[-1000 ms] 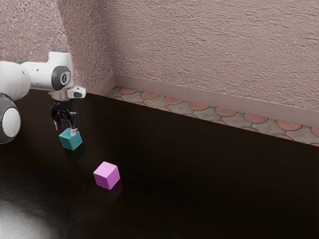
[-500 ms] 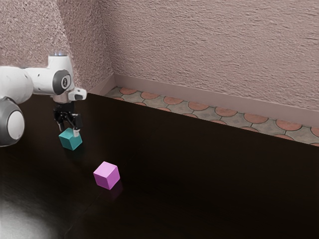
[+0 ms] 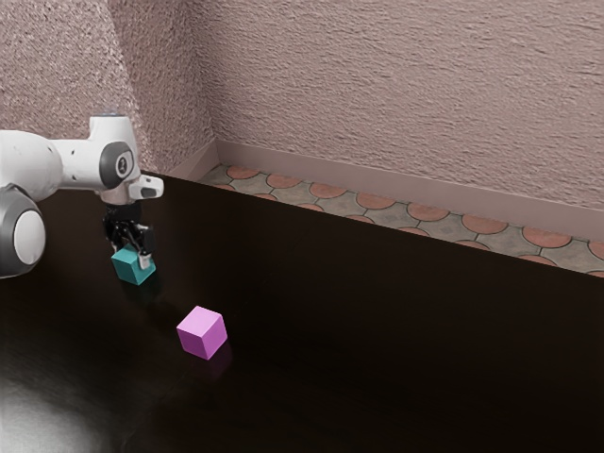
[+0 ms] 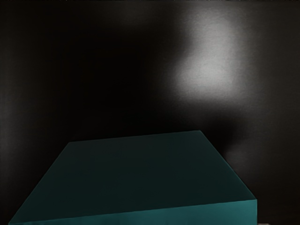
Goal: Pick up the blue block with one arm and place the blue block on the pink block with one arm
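Hung gripper [image 3: 133,252] low on matte blue block [image 3: 131,270] — clamp state unclear.
Saw smooth-faced pink block [image 3: 201,331] well apart, on glossy dark table [image 3: 377,321].

The gripper [image 3: 129,247] hides the top of the blue block [image 3: 133,271]. The exterior view's left edge cuts off the arm [image 3: 38,170]. In the wrist view, the picture's edge cuts the blue block [image 4: 136,178].

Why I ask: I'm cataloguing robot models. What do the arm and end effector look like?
The arm has glossy white rounded shells with grey round joint caps, one bearing a small dark mark. The end effector is black, below a white wrist.
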